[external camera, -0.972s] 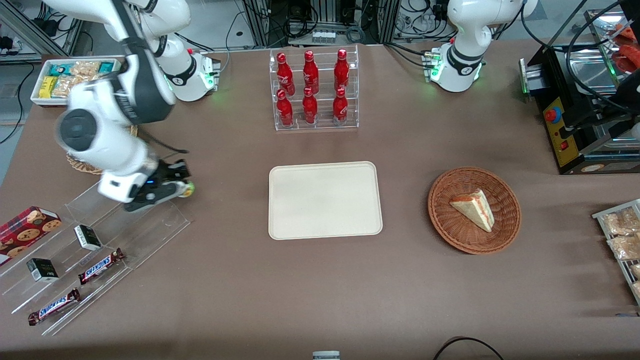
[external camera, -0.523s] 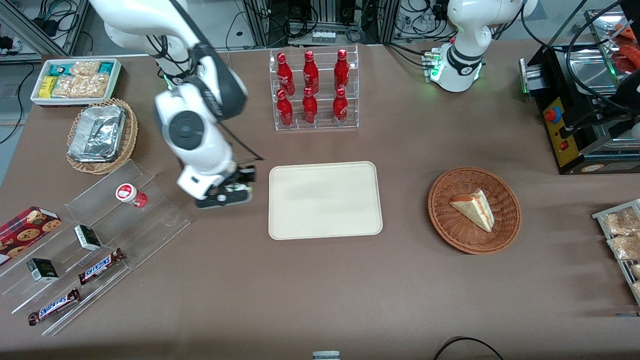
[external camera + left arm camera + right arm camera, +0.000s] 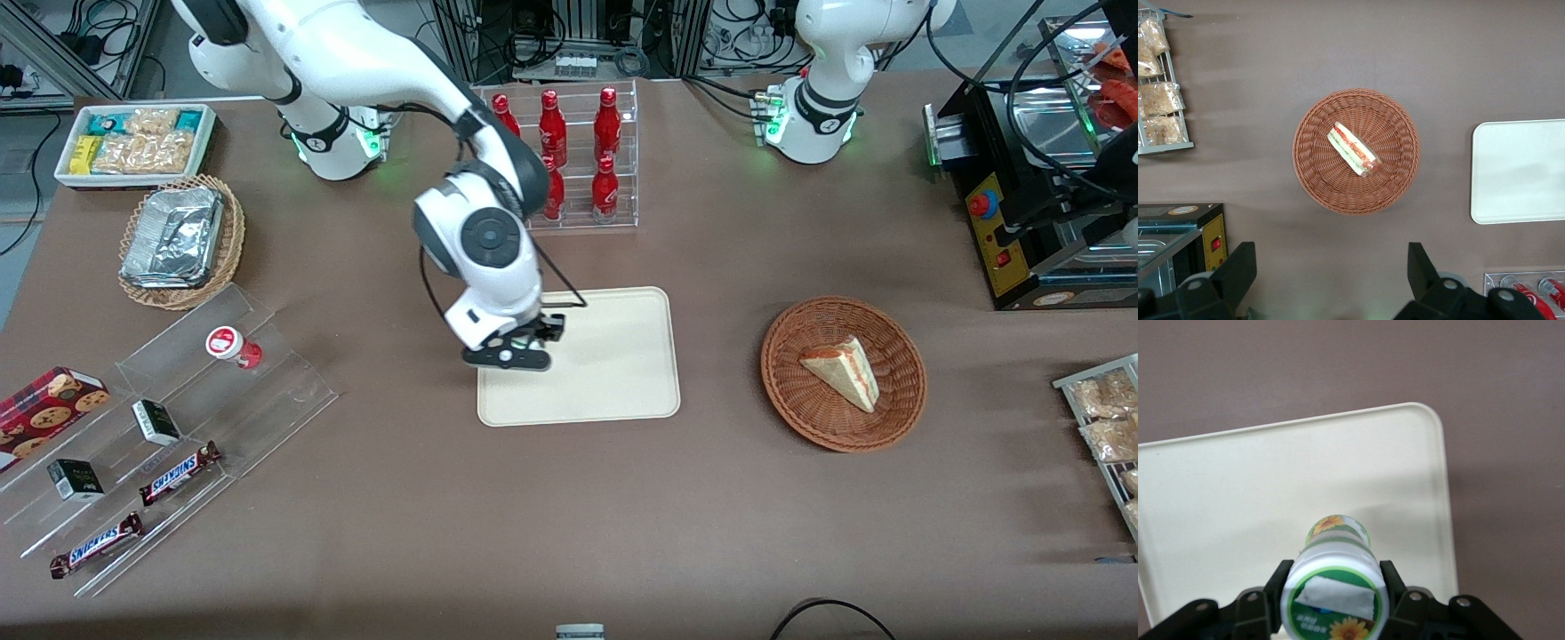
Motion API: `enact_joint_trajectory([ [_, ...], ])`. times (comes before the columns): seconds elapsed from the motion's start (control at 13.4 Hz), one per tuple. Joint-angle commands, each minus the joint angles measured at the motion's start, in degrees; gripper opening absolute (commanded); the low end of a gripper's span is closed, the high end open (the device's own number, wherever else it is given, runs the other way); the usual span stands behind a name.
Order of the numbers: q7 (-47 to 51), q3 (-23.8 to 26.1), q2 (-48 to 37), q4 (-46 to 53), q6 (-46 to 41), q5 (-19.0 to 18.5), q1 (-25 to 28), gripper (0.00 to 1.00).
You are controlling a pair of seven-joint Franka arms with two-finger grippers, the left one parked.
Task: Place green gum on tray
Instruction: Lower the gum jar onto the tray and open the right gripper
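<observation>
My right gripper (image 3: 520,342) hangs over the cream-beige tray (image 3: 613,391), above the tray's end nearest the working arm. It is shut on the green gum (image 3: 1333,595), a small bottle with a white lid ringed in green; both fingers press its sides. In the right wrist view the tray (image 3: 1238,493) lies under the bottle, with a gap between them. In the front view the gum is mostly hidden by the gripper. The tray also shows in the left wrist view (image 3: 1521,170).
A red-lidded bottle (image 3: 228,345) stands on clear acrylic steps (image 3: 267,391) toward the working arm's end, with snack bars and boxes. A rack of red bottles (image 3: 582,160) stands farther from the camera than the tray. A wicker basket with a sandwich (image 3: 843,373) lies toward the parked arm's end.
My right gripper has carried the green gum from the acrylic steps across the table to above the tray. The red-lidded bottle stays on the steps.
</observation>
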Motion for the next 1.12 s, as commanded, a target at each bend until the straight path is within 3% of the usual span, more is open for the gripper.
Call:
enact_joint_trajectory([
  [0.0,4.1,-0.6,4.8,4.2,2.6,0.8,1.8,0.0],
  [0.75,7.0,-0.8,11.1,4.2,8.6,-0.1,3.8,0.0],
  [0.82,6.9,-0.8,11.6,4.2,8.8,-0.7,3.9,0.1],
  [0.97,6.7,-0.8,11.7,4.1,8.8,-1.7,3.9,1.0],
  [1.05,6.8,-0.8,11.7,4.1,8.8,-3.5,3.9,1.0],
])
